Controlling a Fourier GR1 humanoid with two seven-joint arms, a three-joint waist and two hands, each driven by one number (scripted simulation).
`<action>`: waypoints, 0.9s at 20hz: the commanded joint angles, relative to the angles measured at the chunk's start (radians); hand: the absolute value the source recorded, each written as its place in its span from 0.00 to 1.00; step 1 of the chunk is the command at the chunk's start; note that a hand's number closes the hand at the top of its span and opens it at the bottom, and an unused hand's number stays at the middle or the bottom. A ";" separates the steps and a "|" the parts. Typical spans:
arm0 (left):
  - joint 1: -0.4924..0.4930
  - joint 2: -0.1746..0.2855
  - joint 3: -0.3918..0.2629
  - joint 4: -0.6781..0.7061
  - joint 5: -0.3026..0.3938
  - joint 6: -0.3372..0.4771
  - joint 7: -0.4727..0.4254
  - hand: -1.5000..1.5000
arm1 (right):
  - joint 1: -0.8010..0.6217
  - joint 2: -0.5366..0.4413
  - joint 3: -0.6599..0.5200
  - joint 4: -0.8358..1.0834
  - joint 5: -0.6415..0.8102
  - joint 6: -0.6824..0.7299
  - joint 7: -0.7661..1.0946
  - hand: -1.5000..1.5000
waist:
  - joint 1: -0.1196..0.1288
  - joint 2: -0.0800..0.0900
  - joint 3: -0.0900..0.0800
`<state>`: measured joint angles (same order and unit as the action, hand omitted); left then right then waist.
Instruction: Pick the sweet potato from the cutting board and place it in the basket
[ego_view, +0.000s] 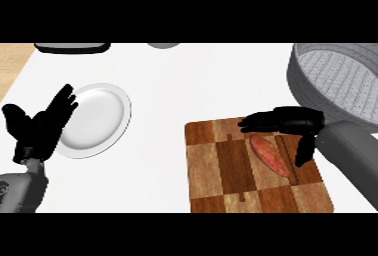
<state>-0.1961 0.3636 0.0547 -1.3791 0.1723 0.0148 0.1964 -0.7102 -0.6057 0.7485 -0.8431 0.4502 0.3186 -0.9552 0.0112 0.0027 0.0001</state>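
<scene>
Two black hands at a white counter (199, 85).
Black left hand (40, 127) rests open at the left edge, fingers up, beside a round white plate (96, 120); the reddish sweet potato (269, 155) lies on the checkered brown wooden cutting board (221, 170), the black right hand (288, 121) half-open over its upper end, thumb at its right side, gripping nothing; a grey woven basket (306, 92) stands at right.

"What can't you see from here?"

"The far right corner of the cutting board (221, 170), under the right hand (288, 121). Right of the board the basket (303, 80) runs off the edge. Left of the board, the left hand (37, 127) covers part of the rim of the plate (100, 117)."
</scene>
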 joint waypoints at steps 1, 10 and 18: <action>0.005 -0.023 -0.006 0.007 -0.020 -0.002 -0.022 0.50 | -0.003 0.054 -0.008 0.085 0.050 0.029 -0.120 0.00 | 0.001 0.001 0.000; -0.049 -0.037 0.016 0.021 -0.024 -0.005 0.024 0.50 | 0.021 0.124 0.006 0.122 0.165 -0.083 -0.126 1.00 | -0.002 0.001 0.000; -0.046 -0.064 0.010 0.029 -0.067 0.013 -0.005 0.50 | 0.057 0.093 -0.001 0.114 0.239 -0.150 -0.198 1.00 | -0.005 0.001 0.000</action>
<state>-0.2174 0.3298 0.0806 -1.3604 0.1356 -0.0001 0.1986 -0.6678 -0.5274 0.7511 -0.7756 0.6603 0.1743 -1.0112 0.0062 -0.0024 -0.0056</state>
